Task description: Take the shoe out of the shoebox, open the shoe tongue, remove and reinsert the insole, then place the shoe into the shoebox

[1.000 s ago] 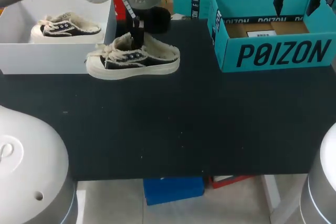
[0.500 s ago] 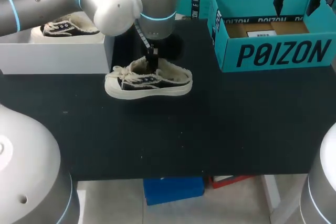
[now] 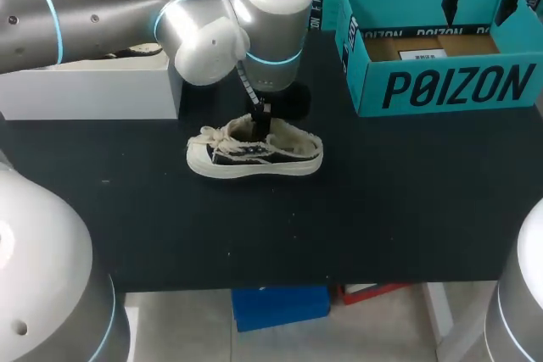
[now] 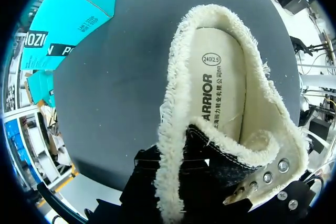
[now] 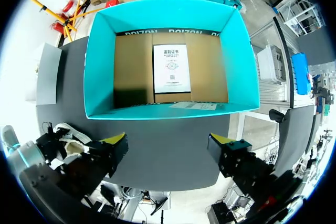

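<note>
Well, the black table (image 3: 382, 209) fills most of the head view. The left arm (image 3: 102, 14) comes in from the upper left and ends near the middle. A teal shoebox (image 3: 441, 86) stands open at upper right, and a white box (image 3: 85, 91) at upper left. The shoe (image 3: 254, 152) is at centre, sole down, toe pointing left, well apart from the shoebox. The left gripper (image 3: 262, 116) pinches its frayed side wall, one finger inside and one outside. The right gripper (image 5: 169, 140) hangs above the shoebox, fingers spread wide, holding nothing. A cream insole (image 4: 220, 93) lies inside the shoe.
</note>
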You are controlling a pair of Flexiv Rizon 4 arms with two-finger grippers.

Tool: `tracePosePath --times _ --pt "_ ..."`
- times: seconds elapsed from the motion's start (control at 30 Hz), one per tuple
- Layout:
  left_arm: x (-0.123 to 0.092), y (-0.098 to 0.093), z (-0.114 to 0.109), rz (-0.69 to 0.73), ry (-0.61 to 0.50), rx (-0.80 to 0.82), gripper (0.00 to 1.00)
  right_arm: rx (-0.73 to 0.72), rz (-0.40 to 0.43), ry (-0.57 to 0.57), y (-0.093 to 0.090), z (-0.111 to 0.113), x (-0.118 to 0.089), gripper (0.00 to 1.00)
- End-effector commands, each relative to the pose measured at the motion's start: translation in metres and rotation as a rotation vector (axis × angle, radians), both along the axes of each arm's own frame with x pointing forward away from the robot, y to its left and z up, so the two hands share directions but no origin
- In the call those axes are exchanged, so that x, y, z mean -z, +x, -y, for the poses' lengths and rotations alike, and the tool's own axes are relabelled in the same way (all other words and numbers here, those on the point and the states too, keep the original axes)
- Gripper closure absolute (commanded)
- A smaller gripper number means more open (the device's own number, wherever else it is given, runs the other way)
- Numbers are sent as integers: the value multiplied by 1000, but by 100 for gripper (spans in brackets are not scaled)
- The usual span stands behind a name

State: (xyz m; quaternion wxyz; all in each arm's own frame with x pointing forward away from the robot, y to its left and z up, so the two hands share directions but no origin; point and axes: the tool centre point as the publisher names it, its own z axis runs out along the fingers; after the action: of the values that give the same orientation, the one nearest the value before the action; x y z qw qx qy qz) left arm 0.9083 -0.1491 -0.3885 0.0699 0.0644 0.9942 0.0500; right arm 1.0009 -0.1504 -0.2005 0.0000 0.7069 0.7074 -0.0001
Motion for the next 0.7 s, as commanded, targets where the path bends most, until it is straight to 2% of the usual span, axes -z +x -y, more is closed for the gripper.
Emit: tracePosePath --times 0.03,0.63,0.67,0.7 --pt "9 -6 -2 16 -12 25 100 0 0 0 0 0 0 0" --pt "30 -12 -9 -23 8 60 100 0 0 0 0 0 0 0" --pt "28 -10 -10 -25 5 60 93 0 0 0 0 0 0 0" --pt "26 -8 -11 -24 4 60 45 0 0 0 0 0 0 0"
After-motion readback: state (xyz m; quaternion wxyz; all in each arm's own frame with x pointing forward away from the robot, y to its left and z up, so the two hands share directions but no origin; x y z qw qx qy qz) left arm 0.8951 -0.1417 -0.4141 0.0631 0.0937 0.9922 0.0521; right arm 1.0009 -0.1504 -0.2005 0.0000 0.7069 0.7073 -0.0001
